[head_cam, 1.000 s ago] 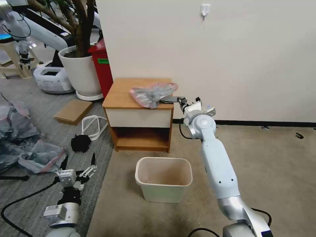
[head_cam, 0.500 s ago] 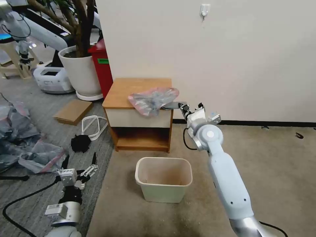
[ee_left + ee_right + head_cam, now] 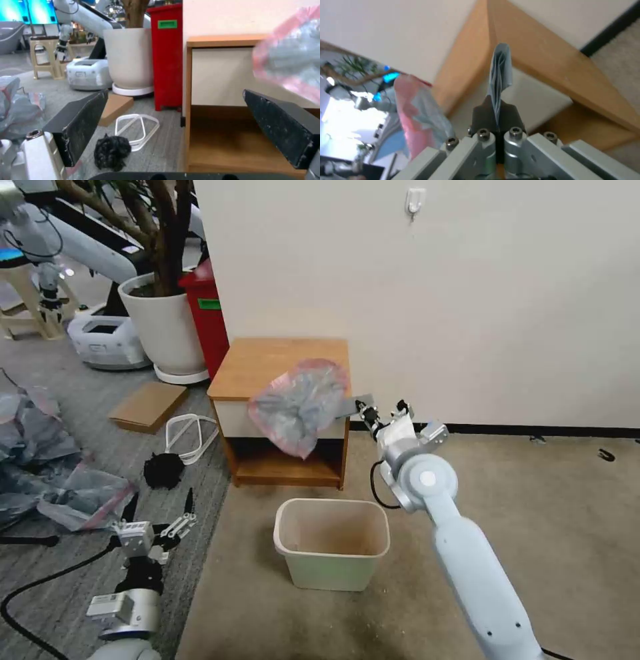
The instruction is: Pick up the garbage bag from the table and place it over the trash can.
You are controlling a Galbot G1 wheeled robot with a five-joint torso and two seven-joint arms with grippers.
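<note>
Garbage bag point(image 3: 298, 405) off the table point(image 3: 280, 359) now, hanging in the air in front of the cream drawer front and the open shelf, above and behind the trash can point(image 3: 331, 542) on the carpet. Pinched at one folded grey edge by the right gripper point(image 3: 357, 407), fingers clenched flat on the plastic with the fold sticking out past the tips point(image 3: 500, 75); rest of the bag drooping to the left of the grip, pink-red rim band around the outside, mouth not spread.

Step in hand, by judgement: carrying the bag toward the bin. To do it well: keep the pinch firm, since thin film slips easily; bring the bag over the bin's rolled rim without dragging it across the table's front corner; hold it high enough that the hanging part clears the rim; get the mouth opened before lowering, probably with a second grip on the opposite edge.

Right arm reaching forward and up from the lower right, forearm rising to the wrist beside the table's right front corner, gripper pointing left toward the drawer front. Left gripper point(image 3: 158, 520) held high over the grey carpet at lower left, fingers point(image 3: 80, 125) spread wide, nothing between them, well apart from bag and bin.
</note>
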